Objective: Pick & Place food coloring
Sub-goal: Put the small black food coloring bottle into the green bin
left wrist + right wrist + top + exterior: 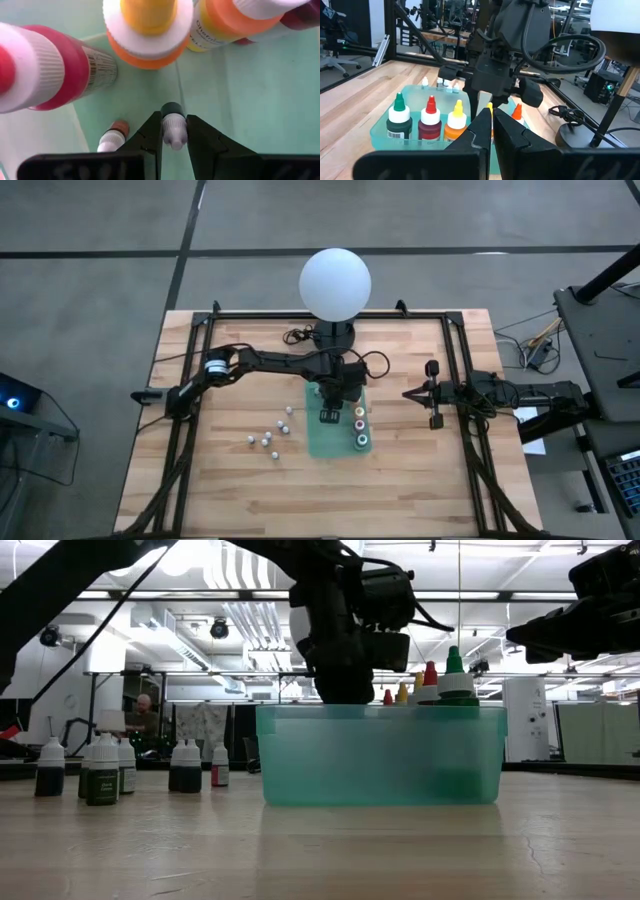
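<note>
Left tool (pixel 174 131) clamped on a tiny white-capped, dark-bodied food coloring bottle (pixel 173 125), down inside the translucent green bin (pixel 380 755) on the tabletop (pixel 240 490). Beside it, taller bottles: red (pixel 60 67), orange (pixel 147 30). More small bottles (pixel 105 772) left standing outside. Right tool (pixel 492 127) closed together, empty, hovering well apart.

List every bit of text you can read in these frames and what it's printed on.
"Chefm…", cut off by the cap in front: on the label of the orange bottle in the left wrist view.
Barcode and fine print on the red bottle: too small to read.
Labels on the small bottles standing on the table: blurred.
Nothing else is legible.
</note>
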Action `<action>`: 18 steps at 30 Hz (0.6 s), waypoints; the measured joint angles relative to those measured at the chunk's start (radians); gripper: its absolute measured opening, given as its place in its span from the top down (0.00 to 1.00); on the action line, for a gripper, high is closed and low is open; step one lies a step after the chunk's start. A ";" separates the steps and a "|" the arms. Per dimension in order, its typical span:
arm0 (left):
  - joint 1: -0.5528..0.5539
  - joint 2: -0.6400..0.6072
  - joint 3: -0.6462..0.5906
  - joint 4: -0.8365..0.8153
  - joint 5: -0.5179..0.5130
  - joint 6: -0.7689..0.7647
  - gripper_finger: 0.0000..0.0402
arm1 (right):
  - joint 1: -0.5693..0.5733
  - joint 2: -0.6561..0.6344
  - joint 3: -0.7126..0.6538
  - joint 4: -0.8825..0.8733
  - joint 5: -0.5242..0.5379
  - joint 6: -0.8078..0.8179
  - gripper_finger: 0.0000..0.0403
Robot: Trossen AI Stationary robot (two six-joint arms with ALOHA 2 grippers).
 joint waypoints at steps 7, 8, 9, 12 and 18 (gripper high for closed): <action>0.001 0.002 0.000 0.000 -0.027 0.033 0.89 | 0.000 0.000 0.000 0.000 0.000 0.001 0.98; 0.001 0.002 0.000 0.000 -0.042 0.037 0.89 | 0.000 0.000 0.000 0.000 0.000 0.000 0.98; 0.001 0.002 0.000 0.000 -0.053 0.042 0.89 | 0.000 0.000 0.000 0.000 0.000 0.001 0.98; 0.004 0.002 0.000 0.000 -0.055 0.057 0.89 | 0.000 0.000 0.000 0.000 0.000 0.000 0.98; 0.003 0.005 0.000 0.000 -0.055 0.066 0.89 | 0.001 0.000 0.000 0.000 0.000 0.002 0.98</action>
